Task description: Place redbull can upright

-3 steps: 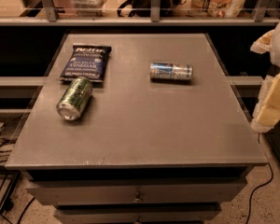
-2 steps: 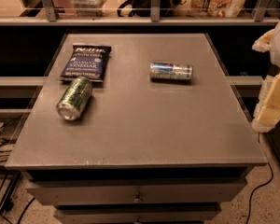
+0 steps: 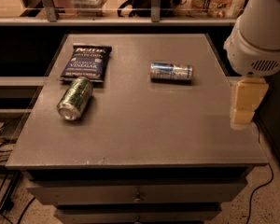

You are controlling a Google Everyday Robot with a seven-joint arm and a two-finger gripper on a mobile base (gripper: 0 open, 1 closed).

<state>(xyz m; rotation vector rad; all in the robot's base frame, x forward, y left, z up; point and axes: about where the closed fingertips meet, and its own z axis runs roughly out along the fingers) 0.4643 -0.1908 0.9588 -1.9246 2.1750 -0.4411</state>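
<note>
On the grey desk [image 3: 130, 139] we note, at left, a fat green-and-silver can [image 3: 75, 98] lying beside a dark blue crisp bag [image 3: 86, 62]. At centre-right the slim silver-and-blue redbull can [image 3: 171, 72] lies on its side, so no step is done yet. The gripper [image 3: 245, 107] hangs over the desk's right edge, well apart from the can. We cannot tell how far it is open.

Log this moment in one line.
redbull can: lying on side | claw: right edge of table, apart from can | upright: not yet
</note>
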